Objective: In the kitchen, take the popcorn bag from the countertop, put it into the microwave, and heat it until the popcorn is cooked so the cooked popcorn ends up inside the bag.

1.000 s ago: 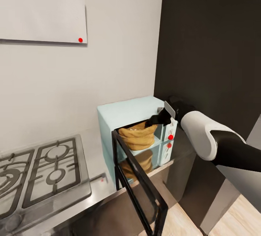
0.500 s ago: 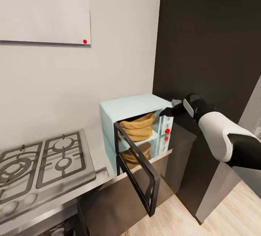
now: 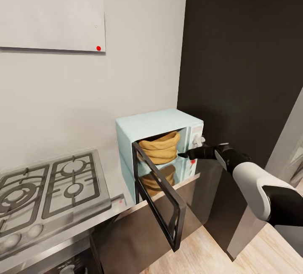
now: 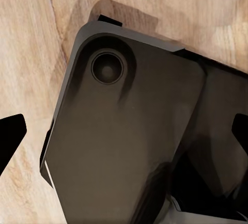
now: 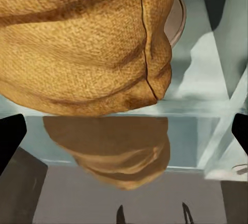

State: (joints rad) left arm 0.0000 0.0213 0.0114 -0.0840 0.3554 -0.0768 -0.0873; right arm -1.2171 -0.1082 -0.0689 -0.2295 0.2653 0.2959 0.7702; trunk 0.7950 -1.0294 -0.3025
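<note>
While the right arm reaches in from the side, its claw [image 3: 190, 154] hovers just in front of the microwave [image 3: 158, 127], at the lower corner of the open cavity and below the knob on the white panel [image 3: 196, 140]. In the right wrist view the two dark fingertips [image 5: 11, 137] stand far apart at the picture's opposite edges, so this claw is spread wide and pinches nothing. Between them, close ahead, sits the popcorn bag [image 5: 88, 38], its coarse tan-orange weave and stacked ridges plain to see, resting on the pale mint floor of the cavity with its reflection lying on the glossy surface beneath it.

From the head view the popcorn bag [image 3: 160, 148] is inside the microwave, upright, its thick rim near the cavity's top. The microwave door [image 3: 156, 198] hangs swung out toward the camera, its dark frame and glass clear of the bag. The microwave stands on the grey table [image 3: 113, 198], against the pale wall and just beside the tall dark unit [image 3: 244, 55]. Farther along the table lies the gas hob [image 3: 46, 194], and a white hood [image 3: 50, 11] hangs above it.

In the left wrist view the left claw [image 4: 124, 136] is also spread, its fingertips [image 4: 10, 136] at the picture's edges, above a dark part of the robot and the wooden floor [image 4: 31, 38].
</note>
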